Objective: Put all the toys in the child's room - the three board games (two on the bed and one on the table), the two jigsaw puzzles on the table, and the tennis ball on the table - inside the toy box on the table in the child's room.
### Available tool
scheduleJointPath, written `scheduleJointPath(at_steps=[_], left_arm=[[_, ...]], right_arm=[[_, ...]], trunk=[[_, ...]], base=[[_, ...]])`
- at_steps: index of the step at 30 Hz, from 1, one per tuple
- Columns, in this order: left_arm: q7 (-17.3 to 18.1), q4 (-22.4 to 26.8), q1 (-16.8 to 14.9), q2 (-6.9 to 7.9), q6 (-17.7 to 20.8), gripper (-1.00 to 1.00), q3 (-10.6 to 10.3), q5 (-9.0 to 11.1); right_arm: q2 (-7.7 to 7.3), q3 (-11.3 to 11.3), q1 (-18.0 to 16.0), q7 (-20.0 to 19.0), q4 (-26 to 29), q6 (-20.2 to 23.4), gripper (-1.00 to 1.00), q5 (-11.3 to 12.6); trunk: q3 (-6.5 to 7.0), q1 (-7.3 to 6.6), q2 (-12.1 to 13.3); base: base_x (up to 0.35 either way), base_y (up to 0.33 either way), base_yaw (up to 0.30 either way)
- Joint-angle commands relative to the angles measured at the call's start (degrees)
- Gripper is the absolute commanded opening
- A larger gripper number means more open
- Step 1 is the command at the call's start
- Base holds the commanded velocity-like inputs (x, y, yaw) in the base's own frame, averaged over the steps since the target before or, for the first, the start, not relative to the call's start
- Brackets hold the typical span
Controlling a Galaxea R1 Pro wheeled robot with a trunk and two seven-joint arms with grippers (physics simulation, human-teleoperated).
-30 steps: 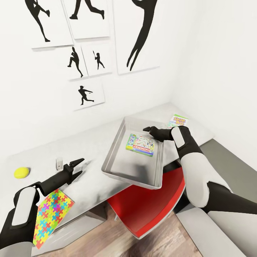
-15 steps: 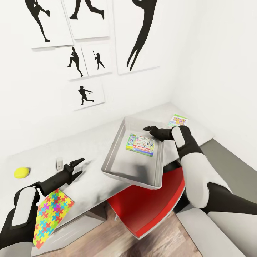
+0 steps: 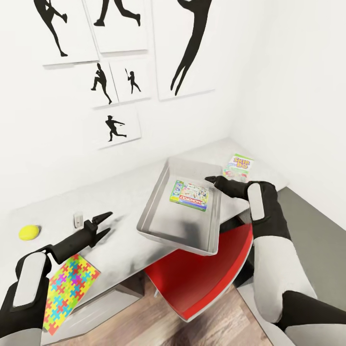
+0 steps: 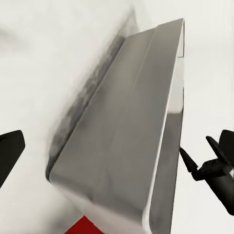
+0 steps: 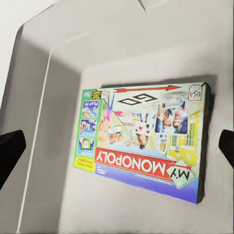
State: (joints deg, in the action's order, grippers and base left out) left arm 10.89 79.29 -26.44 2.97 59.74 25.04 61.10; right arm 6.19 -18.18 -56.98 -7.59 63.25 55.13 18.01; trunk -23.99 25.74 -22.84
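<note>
While the right gripper (image 3: 215, 180) hangs over the toy box (image 3: 180, 229) in the head view, one board game (image 3: 190, 194) already lies flat on the box floor, toward the far end. Right jaws look parted and empty. Step in hand, by my reading: the release is done and the arm must clear the box. Best lifted straight up before swinging, since the near rim overhangs the table (image 3: 120, 192) edge above a red chair (image 3: 202, 278) and a nudge could tip it. Second board game (image 3: 239, 166) lies on the table just beyond the box's far corner, long axis running away from the robot. Left gripper (image 3: 101, 226) hovers parted over bare tabletop; jigsaw puzzle (image 3: 67, 290) near it at the table's front edge, tennis ball (image 3: 29, 232) further left.

Left wrist view — box seen side-on, long wall (image 4: 122, 146) toward this camera; right gripper (image 4: 207, 163) beyond the rim, fingers spread.

Right wrist view — board game (image 5: 146, 141) lies flat on the box floor, clear of the walls, "MY MONOPOLY" lettering upside-down to this camera, long axis across the picture. Dark fingertips (image 5: 9, 153) wide apart at either side, holding nothing.
</note>
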Motion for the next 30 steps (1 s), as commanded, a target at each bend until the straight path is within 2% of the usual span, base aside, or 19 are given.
scheduleJointPath(at_steps=[1, 6, 7, 8, 9, 10, 11, 14, 15, 19, 24, 30], left_arm=[[0.8, 0.5, 0.2, -0.01, 0.3, 1.00, 0.1, -0.6], [3.3, 3.0, 1.8, -0.05, 0.1, 1.00, 0.2, -0.6], [5.2, 4.4, 3.0, -0.06, -0.1, 1.00, 0.3, -0.7], [6.2, 4.9, 3.6, -0.04, -0.1, 1.00, 0.3, -0.7], [6.2, 4.9, 3.6, -0.04, -0.1, 1.00, 0.3, -0.7], [7.1, 5.4, 4.0, -0.03, -0.2, 1.00, 0.4, -0.7], [8.7, 6.1, 4.6, 0.02, -0.3, 1.00, 0.4, -0.8], [10.2, 6.8, 5.1, 0.10, -0.3, 1.00, 0.5, -0.8], [10.2, 6.8, 5.1, 0.10, -0.3, 1.00, 0.5, -0.8], [11.4, 7.3, 5.5, 0.16, -0.4, 1.00, 0.8, -0.8], [11.7, 7.4, 5.7, 0.18, -0.4, 1.00, 0.9, -0.8], [11.8, 7.5, 5.7, 0.19, -0.4, 1.00, 0.9, -0.8]], right_arm=[[-0.02, -0.1, 4.5, -0.5, 6.9, 0.9, 1.00, -1.8], [-0.28, 1.2, 14.0, -2.3, 20.6, 1.7, 1.00, -1.9], [-0.48, 1.6, 16.4, -4.9, 23.6, 1.7, 1.00, -1.9], [-0.62, 1.7, 17.3, -6.5, 24.7, 1.7, 1.00, -1.9], [-0.62, 1.7, 17.3, -6.5, 24.7, 1.7, 1.00, -1.9], [-0.82, 1.8, 18.1, -8.2, 25.6, 1.7, 1.00, -2.0], [-1.55, 2.0, 19.3, -11.7, 26.9, 1.7, 1.00, -2.1], [-3.27, 2.3, 20.7, -15.9, 28.0, 1.8, 1.00, -2.1], [-3.27, 2.3, 20.7, -15.9, 28.0, 1.8, 1.00, -2.1], [-5.83, 2.6, 22.1, -19.3, 28.7, 1.9, 1.00, -2.2], [-6.66, 2.7, 22.5, -20.3, 29.0, 1.9, 1.00, -2.2], [-7.00, 2.8, 22.7, -20.8, 29.1, 1.8, 1.00, -2.1]], trunk=[[-0.09, 0.04, -0.1], [-0.09, 0.04, -0.1], [-0.09, 0.04, -0.1], [-0.09, 0.04, -0.1], [-0.09, 0.04, -0.1], [-0.09, 0.04, -0.1], [-0.09, 0.04, -0.1], [-0.09, 0.04, -0.1], [-0.09, 0.04, -0.1], [-0.09, 0.04, -0.1], [0.03, 0.04, -0.1], [0.41, 0.04, -0.1]], base=[[0.000, 0.000, 0.000], [0.000, 0.000, 0.000], [-0.011, 0.000, 0.000], [-0.041, 0.000, 0.000], [-0.041, 0.000, 0.000], [-0.087, 0.000, 0.000], [-0.174, 0.000, 0.000], [-0.201, 0.000, 0.000], [-0.189, 0.000, 0.000], [-0.103, 0.000, 0.000], [-0.037, 0.000, 0.000], [-0.014, 0.000, 0.000]])
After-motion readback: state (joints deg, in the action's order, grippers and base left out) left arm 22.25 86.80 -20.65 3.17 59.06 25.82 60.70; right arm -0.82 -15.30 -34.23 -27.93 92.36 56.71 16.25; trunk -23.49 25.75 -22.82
